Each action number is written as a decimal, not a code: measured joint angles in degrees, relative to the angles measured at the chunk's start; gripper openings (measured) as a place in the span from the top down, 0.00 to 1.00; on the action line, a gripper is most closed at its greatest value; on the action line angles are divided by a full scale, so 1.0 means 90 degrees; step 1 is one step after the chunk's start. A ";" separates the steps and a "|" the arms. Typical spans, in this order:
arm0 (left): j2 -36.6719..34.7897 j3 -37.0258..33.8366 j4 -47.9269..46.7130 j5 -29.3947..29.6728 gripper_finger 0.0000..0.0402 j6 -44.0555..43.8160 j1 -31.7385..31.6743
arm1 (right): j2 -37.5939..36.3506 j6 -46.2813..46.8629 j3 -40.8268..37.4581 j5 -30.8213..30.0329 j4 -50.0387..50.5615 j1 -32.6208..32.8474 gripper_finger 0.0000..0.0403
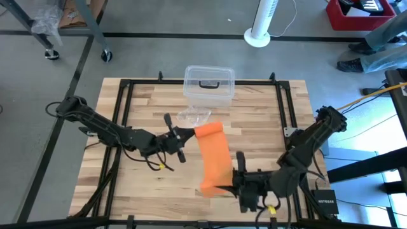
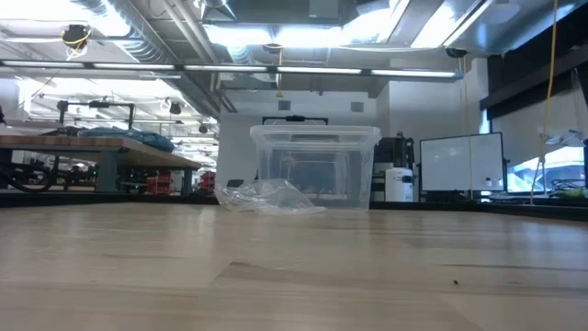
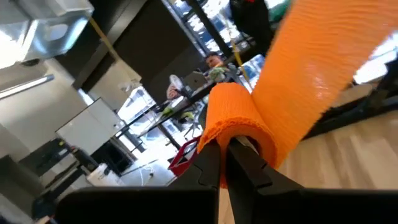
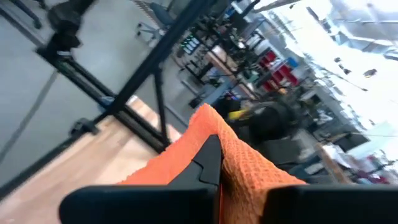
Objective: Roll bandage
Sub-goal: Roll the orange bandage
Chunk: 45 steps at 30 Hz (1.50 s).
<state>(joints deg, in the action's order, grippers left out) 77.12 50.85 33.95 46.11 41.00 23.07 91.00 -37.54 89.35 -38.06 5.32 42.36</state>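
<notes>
The bright orange bandage (image 1: 214,159) hangs in the air as a band between my two grippers, over the middle of the table. Its far end is curled into a small roll (image 1: 210,130) at my left gripper (image 1: 192,133), which reaches in from the left and is shut on it. Its near end (image 1: 211,187) is at my right gripper (image 1: 230,186), which stands near the table's front edge and is also shut on it. The low view shows neither the grippers nor the bandage. My left gripper pinches the bandage's curled far end (image 3: 239,127) between its two fingers (image 3: 208,165). The fabric wraps over the fingertips. The fingers come level from the table's left and lie across the band. From there the band (image 3: 323,56) runs off toward the right gripper, clear of the table. My right gripper pinches the bandage's near end (image 4: 211,127) between its two fingers, level from the table's right and across the band. The fabric (image 4: 255,177) lies draped over the fingers and hides the exact place of contact. This end is lifted clear of the table.
A clear plastic box (image 1: 208,83) (image 2: 315,165) stands at the table's far middle. A crumpled transparent plastic piece (image 1: 194,116) (image 2: 266,198) lies just in front of it, close to the roll. Black frame rails (image 1: 127,108) run along the table's sides.
</notes>
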 joint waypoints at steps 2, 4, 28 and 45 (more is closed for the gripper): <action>0.0118 0.0000 -0.0014 -0.0202 0.99 0.0085 -0.0041 | 0.0000 -0.0066 0.0104 -0.0016 0.0083 -0.0181 0.97; 0.0245 0.0000 -0.0012 -0.0294 0.99 0.0228 -0.0068 | 0.0000 -0.0098 0.0182 -0.0142 0.0121 -0.0369 0.97; 0.0449 0.0000 -0.0032 -0.2403 0.99 0.0721 0.0040 | -0.0018 0.2864 0.1963 0.0255 0.4111 -0.3130 0.97; 0.0449 0.0000 0.0294 -0.2166 0.99 0.1172 0.0237 | -0.0022 0.5316 0.0155 0.2755 0.4941 -0.4431 0.97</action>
<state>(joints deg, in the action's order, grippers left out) 81.17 50.85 36.61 26.62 51.55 25.21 90.80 10.31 90.75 -13.27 49.79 2.48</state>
